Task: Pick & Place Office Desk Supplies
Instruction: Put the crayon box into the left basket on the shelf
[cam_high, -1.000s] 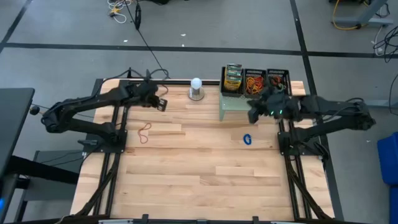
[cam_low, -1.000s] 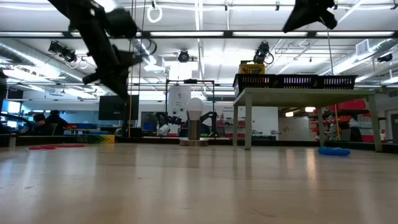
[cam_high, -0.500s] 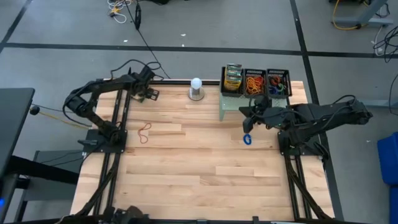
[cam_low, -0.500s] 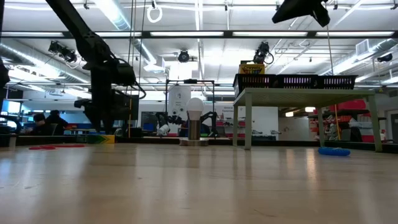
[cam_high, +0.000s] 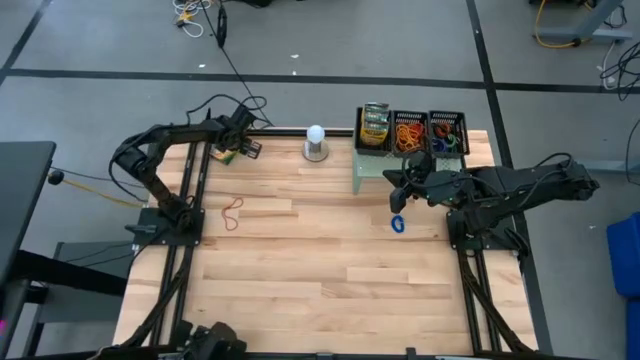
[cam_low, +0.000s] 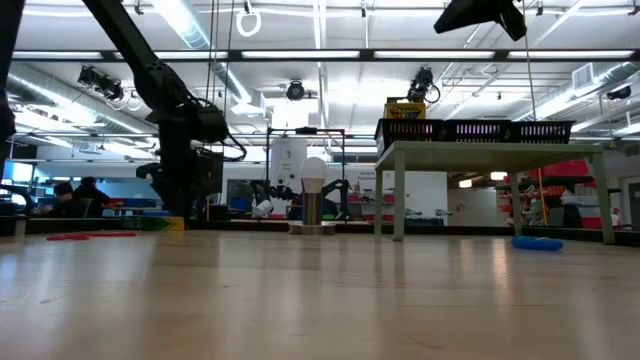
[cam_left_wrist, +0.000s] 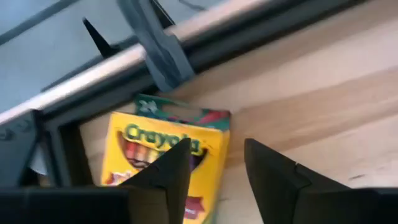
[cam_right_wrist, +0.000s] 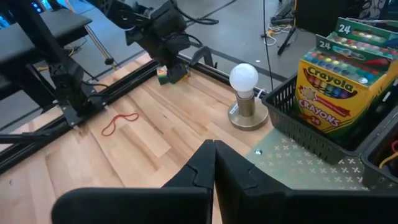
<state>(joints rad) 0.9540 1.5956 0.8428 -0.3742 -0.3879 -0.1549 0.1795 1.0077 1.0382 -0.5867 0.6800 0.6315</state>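
A light wooden table (cam_high: 320, 270) of butcher-block planks carries everything. At its far left edge, against the dark rail, a yellow-and-green crayon box (cam_left_wrist: 165, 158) lies flat. A white ball on a metal base (cam_high: 316, 141) stands near the far edge's middle. Just right of it stands a pale green mesh riser (cam_high: 372, 170). A red rubber band (cam_high: 232, 211) lies on the left side, a blue rubber band (cam_high: 399, 224) on the right.

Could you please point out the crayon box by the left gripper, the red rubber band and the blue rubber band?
crayon box (cam_left_wrist: 163, 163): left wrist view, yellow front face.
red rubber band (cam_high: 232, 212): high view, loop's middle.
blue rubber band (cam_high: 398, 224): high view, the loop.
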